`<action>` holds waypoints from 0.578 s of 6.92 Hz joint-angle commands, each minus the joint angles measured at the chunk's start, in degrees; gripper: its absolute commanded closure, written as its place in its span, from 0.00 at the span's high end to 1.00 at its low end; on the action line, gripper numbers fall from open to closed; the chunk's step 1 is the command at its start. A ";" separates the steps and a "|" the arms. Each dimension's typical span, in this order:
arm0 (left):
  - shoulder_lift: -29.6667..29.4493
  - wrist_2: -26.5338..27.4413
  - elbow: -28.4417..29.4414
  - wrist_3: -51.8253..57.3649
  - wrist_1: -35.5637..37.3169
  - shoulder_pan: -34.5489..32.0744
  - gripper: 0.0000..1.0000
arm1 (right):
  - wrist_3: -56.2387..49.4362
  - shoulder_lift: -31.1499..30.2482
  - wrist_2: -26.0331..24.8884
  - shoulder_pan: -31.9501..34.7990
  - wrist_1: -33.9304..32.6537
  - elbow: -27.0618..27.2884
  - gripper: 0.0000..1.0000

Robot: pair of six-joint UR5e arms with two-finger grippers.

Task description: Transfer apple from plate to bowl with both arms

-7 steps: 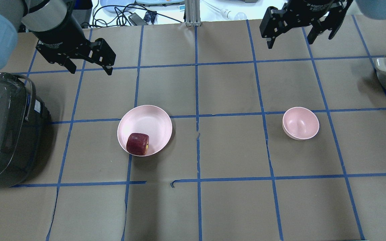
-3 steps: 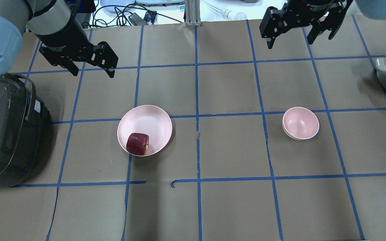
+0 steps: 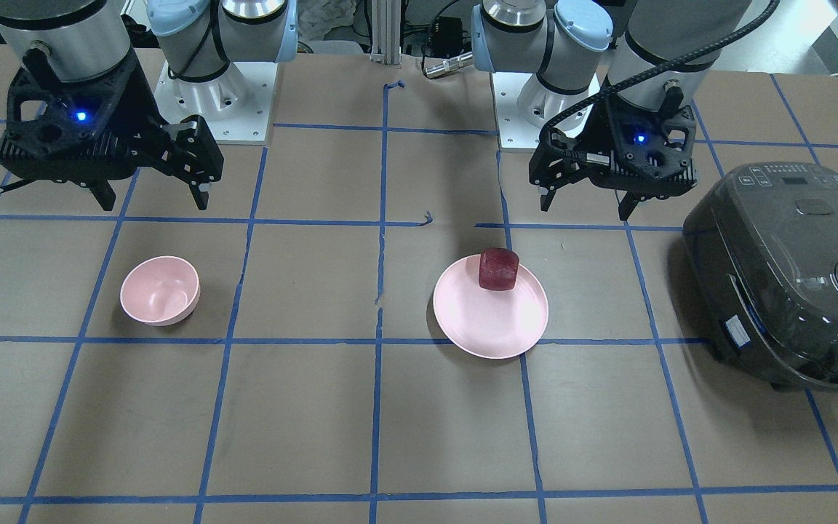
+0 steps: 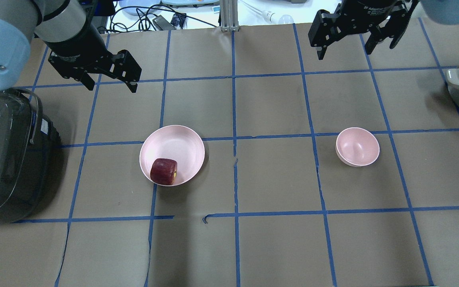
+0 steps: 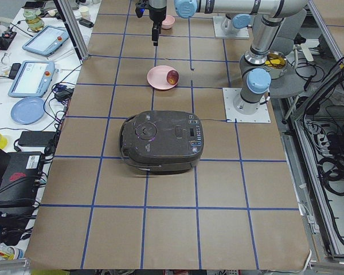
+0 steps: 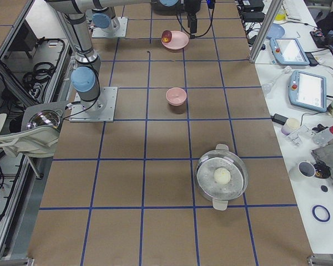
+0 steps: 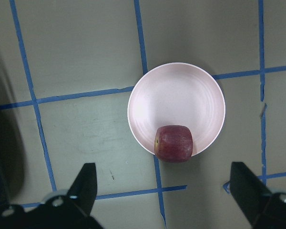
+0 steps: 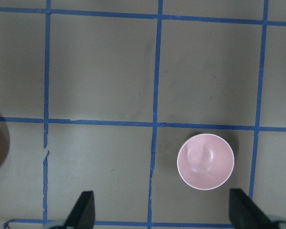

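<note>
Apple: the apple (image 4: 163,172) lies on the plate (image 4: 177,143), at the rim nearest the robot, and nothing touches it
Plate: sits left of centre on the table, in the same spot as a second ago
Bowl: the bowl (image 4: 357,146) stands empty, well apart from the plate on the robot's right side
Left gripper: the left gripper (image 4: 112,85) hangs high with its fingers spread wide and holds nothing; its wrist camera looks straight down on apple and plate
Right gripper: the right gripper (image 4: 351,50) is also spread wide and empty, up beyond the bowl
Just changed: over the last second the left gripper has edged slightly towards the plate; the right one has barely stirred
Meaning: this looks like the early approach to the pick, with the grasp, hand-over and drop into the bowl all yet to do
</note>
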 commanded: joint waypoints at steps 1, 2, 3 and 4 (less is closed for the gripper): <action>-0.12 0.08 -0.04 -0.01 0.42 -0.02 1.00 | 0.87 0.06 -0.04 -0.07 0.02 0.97 1.00; -0.12 -0.01 -0.04 -0.10 0.42 -0.02 1.00 | 0.87 0.06 0.05 -0.16 0.01 0.97 1.00; -0.12 -0.01 -0.13 -0.10 0.42 -0.02 1.00 | 0.87 -0.02 0.22 -0.08 0.01 0.97 1.00; -0.12 -0.27 -0.13 -0.18 0.42 -0.02 1.00 | 0.96 -0.03 -0.04 -0.16 0.01 0.97 1.00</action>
